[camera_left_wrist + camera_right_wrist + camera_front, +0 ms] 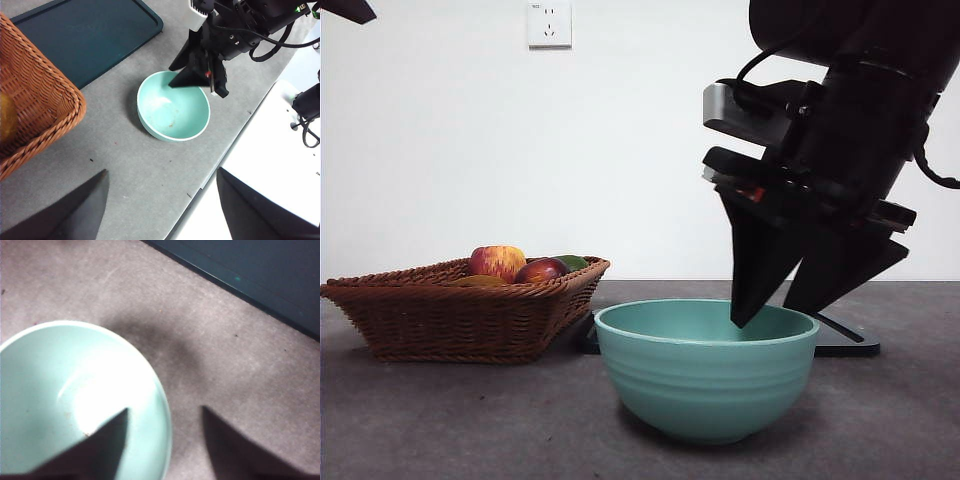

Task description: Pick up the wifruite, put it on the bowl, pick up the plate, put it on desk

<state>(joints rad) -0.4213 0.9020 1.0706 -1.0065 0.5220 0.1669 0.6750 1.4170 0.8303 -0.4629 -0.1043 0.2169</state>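
The right gripper hangs at the rim of the large round teal-green ceramic bowl, jaws spread and empty. One jaw tip reaches inside the rim; the other stands outside it, over the wide flat dark grey desk. The bowl's interior appears empty in both wrist views, apart from a few small specks on the bottom.

The left gripper waits high above the desk, well apart from the bowl, jaws spread wide and holding nothing. In the front view it appears only as a black tip at a top corner.

A brown woven wicker basket stands near the bowl, not touching it. It holds a red-and-yellow apple, a dark red round fruit, a green fruit and a yellowish piece low against the rim. A small oval brown kiwifruit cannot be identified with certainty in any view.

A flat dark teal rectangular tray lies on the desk behind the bowl and the basket. The front view shows it only as a thin dark edge; the left wrist view shows its broad surface and rounded corner. The right wrist view shows one tray edge and the bowl rim. A white wall socket shows in the front view only.
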